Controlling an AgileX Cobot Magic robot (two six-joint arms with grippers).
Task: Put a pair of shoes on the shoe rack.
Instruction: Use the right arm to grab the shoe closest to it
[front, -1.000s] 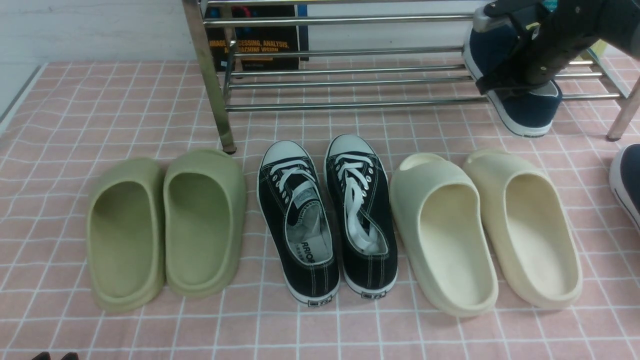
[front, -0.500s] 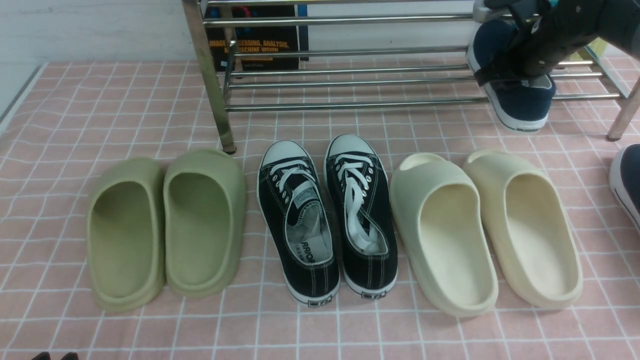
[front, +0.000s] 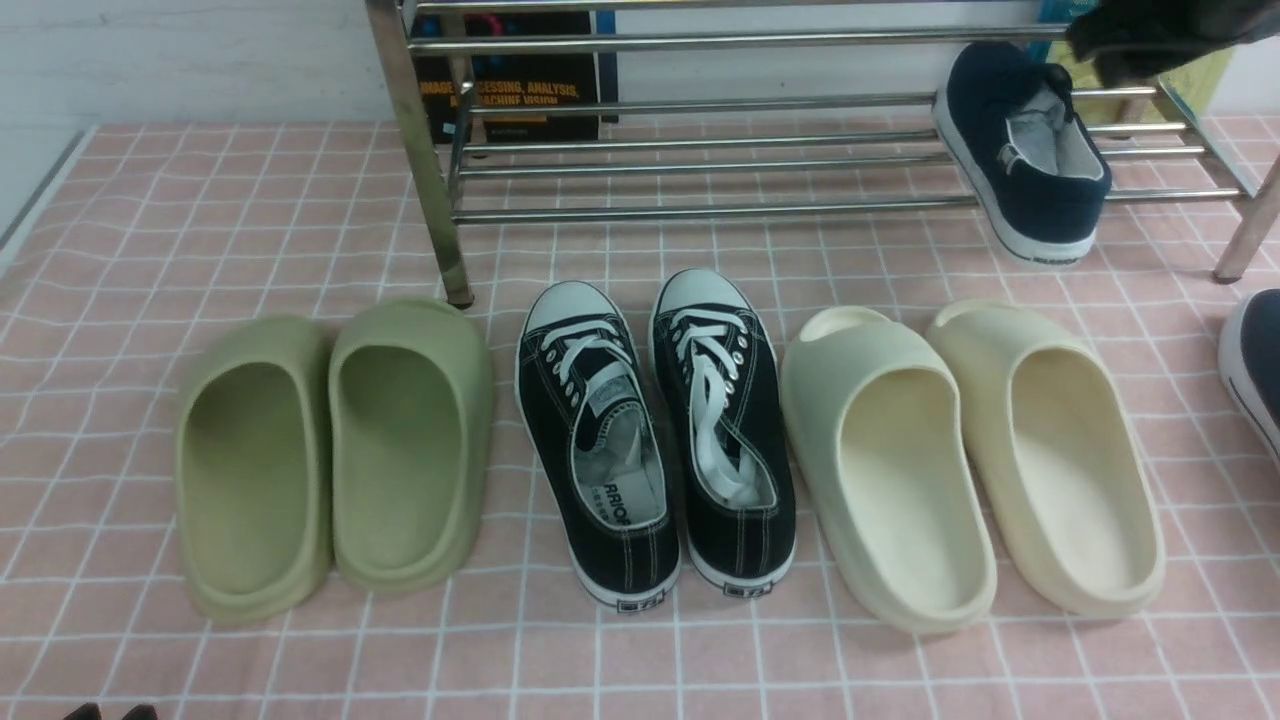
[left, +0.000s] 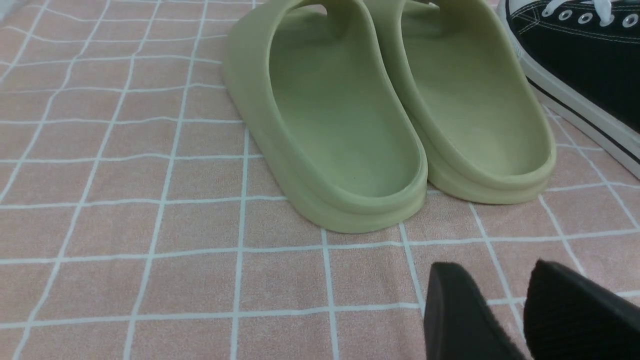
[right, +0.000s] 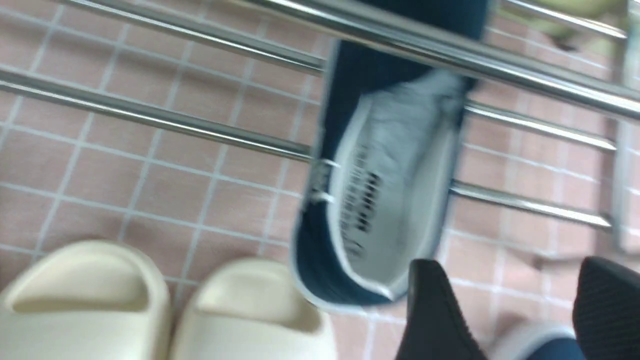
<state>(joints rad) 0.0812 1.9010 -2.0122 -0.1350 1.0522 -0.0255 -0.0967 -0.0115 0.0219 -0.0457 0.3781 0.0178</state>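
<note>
One navy slip-on shoe (front: 1030, 150) lies on the lower rails of the chrome shoe rack (front: 700, 210) at its right end, heel overhanging the front rail. It also shows in the right wrist view (right: 385, 200), lining up, across the rack's rails (right: 150, 117). The second navy shoe (front: 1255, 360) lies on the cloth at the right edge; its toe shows in the right wrist view (right: 545, 345). My right gripper (right: 512, 270) is open and empty, raised above and to the right of the racked shoe. My left gripper (left: 492, 275) hovers low near the front left, jaws slightly apart, empty.
On the pink checked cloth stand a pair of green foam slides (front: 330, 450), black lace-up sneakers (front: 655, 430) and cream slides (front: 970, 450) in a row before the rack. The rack's front left post (front: 420, 150) stands behind the green slides. A book (front: 520, 75) leans behind the rack.
My right gripper has let go of the navy shoe, which now rests on the lower rails. The right arm has drawn up and away to the upper right. The left arm has not moved.
</note>
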